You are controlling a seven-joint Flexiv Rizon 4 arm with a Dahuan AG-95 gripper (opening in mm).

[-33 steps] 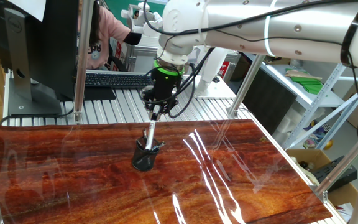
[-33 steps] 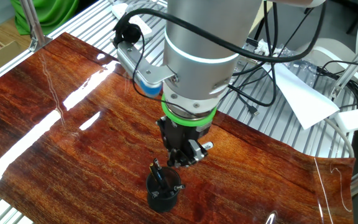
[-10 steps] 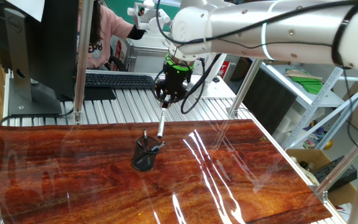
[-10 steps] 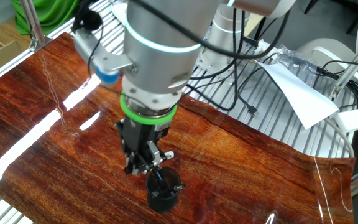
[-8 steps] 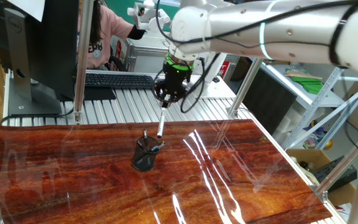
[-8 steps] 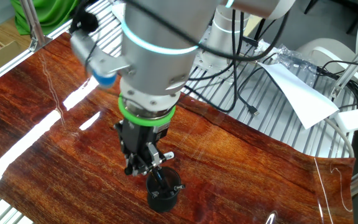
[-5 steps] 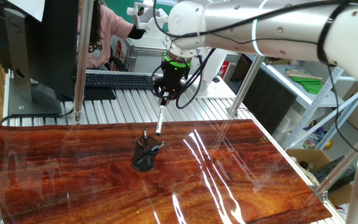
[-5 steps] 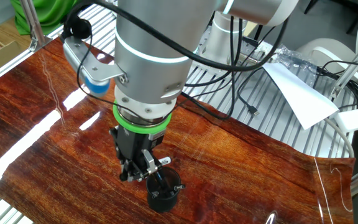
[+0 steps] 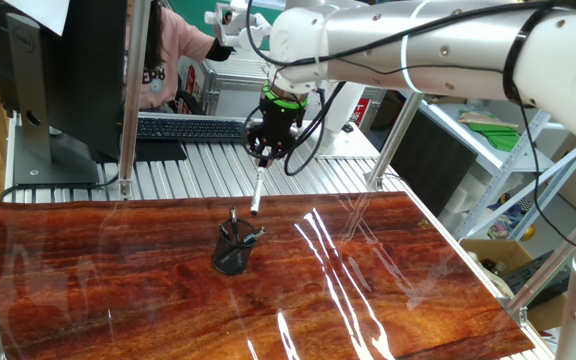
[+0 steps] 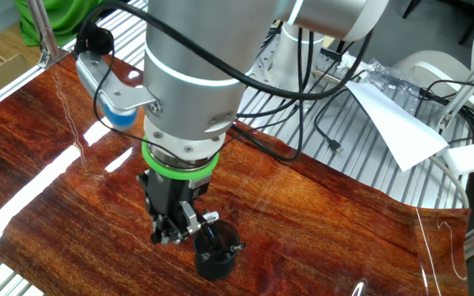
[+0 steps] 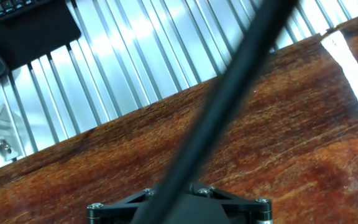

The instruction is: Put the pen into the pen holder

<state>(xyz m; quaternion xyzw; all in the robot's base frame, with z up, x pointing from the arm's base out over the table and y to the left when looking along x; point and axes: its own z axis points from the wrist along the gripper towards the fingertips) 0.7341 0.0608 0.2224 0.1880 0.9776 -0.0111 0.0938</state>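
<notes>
My gripper [image 9: 264, 157] is shut on the pen [image 9: 257, 189]. The pen hangs almost straight down, black at the top and silvery-white lower down. Its tip is in the air just above and slightly right of the pen holder [image 9: 233, 251], a small black mesh cup on the reddish wood tabletop. In the other fixed view the gripper [image 10: 174, 233] hovers just left of the pen holder [image 10: 216, 256], and the pen is mostly hidden behind the fingers. The hand view shows a cable [image 11: 229, 87] as a dark blurred bar running diagonally up from the gripper [image 11: 174, 198].
Short dark pens [image 9: 232, 218] stand in the cup. Behind the table are a keyboard [image 9: 188, 128], a monitor [image 9: 58, 70], a metal post [image 9: 128, 100] and a person in pink [image 9: 168, 55]. Cables [image 10: 336, 90] and white paper [image 10: 401, 123] lie on the slatted frame.
The pen reached down into the cup earlier; it now hangs above the rim. Over the last second the gripper drifted slightly left with the pen still gripped.
</notes>
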